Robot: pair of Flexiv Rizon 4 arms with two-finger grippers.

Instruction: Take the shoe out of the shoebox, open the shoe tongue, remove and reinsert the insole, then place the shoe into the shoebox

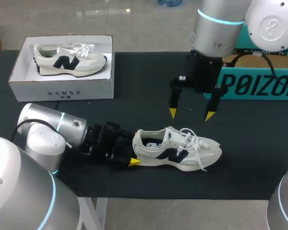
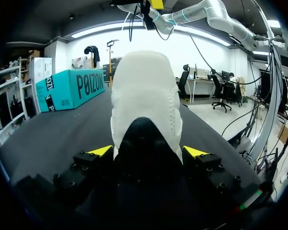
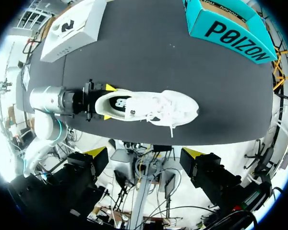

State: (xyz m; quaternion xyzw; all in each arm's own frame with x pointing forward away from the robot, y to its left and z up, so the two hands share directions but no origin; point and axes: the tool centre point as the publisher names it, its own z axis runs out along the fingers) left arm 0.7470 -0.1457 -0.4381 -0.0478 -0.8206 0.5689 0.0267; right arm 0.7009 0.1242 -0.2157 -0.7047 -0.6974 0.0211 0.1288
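Note:
A white sneaker with a dark logo and loose laces lies on its sole on the black table, toe to the right. My left gripper comes in low from the left and is shut on the heel, one yellow tip on each side. In the left wrist view the heel fills the gap between the fingers of that gripper. My right gripper hangs open above the table, behind the sneaker and clear of it. Far below it, its wrist view shows the sneaker and the left gripper.
A white shoebox at the back left holds a second matching sneaker. A teal box stands at the back right, behind my right arm. The sneaker lies close to the table's front edge.

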